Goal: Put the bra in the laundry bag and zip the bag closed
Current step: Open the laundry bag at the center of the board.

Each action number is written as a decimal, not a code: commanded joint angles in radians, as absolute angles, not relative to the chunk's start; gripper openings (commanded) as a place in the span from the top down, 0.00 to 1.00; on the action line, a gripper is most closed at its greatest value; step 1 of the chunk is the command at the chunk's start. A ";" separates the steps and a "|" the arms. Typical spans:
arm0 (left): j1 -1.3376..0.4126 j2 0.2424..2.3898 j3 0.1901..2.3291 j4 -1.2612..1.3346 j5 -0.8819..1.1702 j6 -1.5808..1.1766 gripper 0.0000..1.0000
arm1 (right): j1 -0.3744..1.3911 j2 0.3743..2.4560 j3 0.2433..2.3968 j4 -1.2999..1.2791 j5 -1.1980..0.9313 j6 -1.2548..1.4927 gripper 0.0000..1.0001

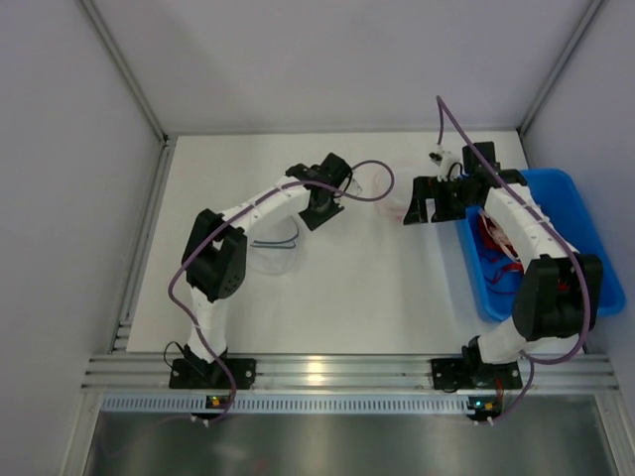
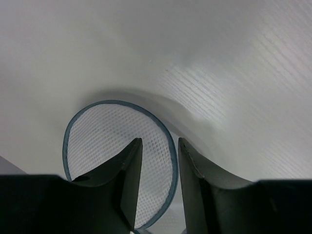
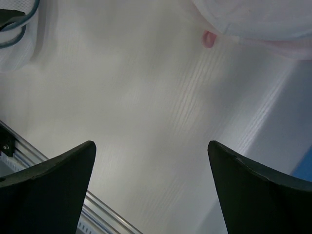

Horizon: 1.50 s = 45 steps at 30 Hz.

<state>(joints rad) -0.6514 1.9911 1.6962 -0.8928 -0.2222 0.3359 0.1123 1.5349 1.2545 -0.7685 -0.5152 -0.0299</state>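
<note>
The left gripper point(image 2: 160, 142) has two dark, matte, wedge-shaped fingers point(image 2: 127, 181) set close together, with only a slim gap between the tips. Through that gap runs the thin blue-grey rim of the bag point(image 2: 112, 141), a rounded flap of white honeycomb mesh. The left wrist view does not show whether the fingers pinch the rim or merely straddle it. A soft shadow lies along the flap's upper edge on the pale, faintly ribbed table point(image 2: 229, 83).

The right gripper point(image 3: 151, 144) is spread wide, its black, smooth, tapered fingers point(image 3: 48, 195) far apart with nothing between them. Beyond them lies bare table. At the top right of the right wrist view is a curved piece of white, slightly sheer fabric with a small pink tab point(image 3: 208, 38) at its edge. The bag's mesh and blue trim show at the top left of that view.

From above, this sheer fabric rests on the table just beside the right gripper, between the two grippers and outside the bag. The rest of the bag lies flat and translucent under the left arm's forearm. A glossy blue plastic bin point(image 1: 585, 213) with rounded corners sits to the right, holding red and white items too tangled to make out. A ridged aluminium rail point(image 1: 327, 372) crosses the near edge.
</note>
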 commanded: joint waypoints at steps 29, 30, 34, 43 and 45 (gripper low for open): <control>-0.666 2.123 1.717 -0.951 -0.422 0.272 0.63 | 0.080 1.536 1.253 -0.752 -0.580 -0.025 0.01; -0.667 2.122 1.715 -0.953 -0.426 0.276 0.61 | 0.078 1.537 1.253 -0.750 -0.578 -0.025 0.01; -0.667 2.132 1.695 -0.956 -0.457 0.284 0.59 | 0.078 1.543 1.255 -0.749 -0.581 -0.025 0.01; -0.666 2.186 1.720 -0.954 -0.529 0.278 0.80 | 0.078 1.539 1.255 -0.749 -0.572 -0.031 0.00; -0.666 2.184 1.733 -0.956 -0.525 0.281 1.00 | 0.077 1.534 1.255 -0.750 -0.572 -0.034 0.01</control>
